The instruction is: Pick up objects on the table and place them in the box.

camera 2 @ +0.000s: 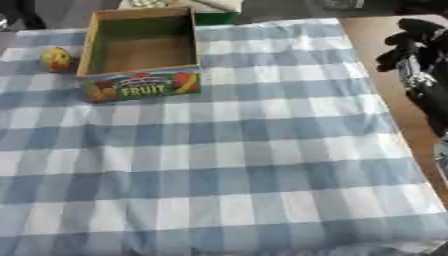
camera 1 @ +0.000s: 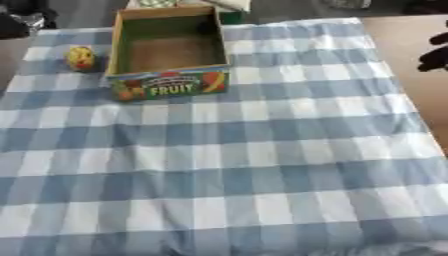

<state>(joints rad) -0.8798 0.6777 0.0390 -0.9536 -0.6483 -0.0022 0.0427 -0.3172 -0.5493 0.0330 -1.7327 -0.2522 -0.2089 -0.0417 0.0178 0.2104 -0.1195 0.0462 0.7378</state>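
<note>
Matt checked cloth (camera 1: 262, 165), printed cardboard box (camera 1: 171, 85), smooth wooden table (camera 1: 407, 40), glossy yellow fruit (camera 1: 80, 58)

Right hand (camera 2: 411, 42) hangs at the right edge, well right of the box (camera 2: 140, 50), fingers curled, holding nothing; left hand unseen.

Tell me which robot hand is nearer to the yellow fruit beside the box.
Only the right robot hand shows, so no real comparison. It sits at the table's right edge, far across from the yellow fruit, which lies just left of the box. The left robot hand is out of view.
</note>
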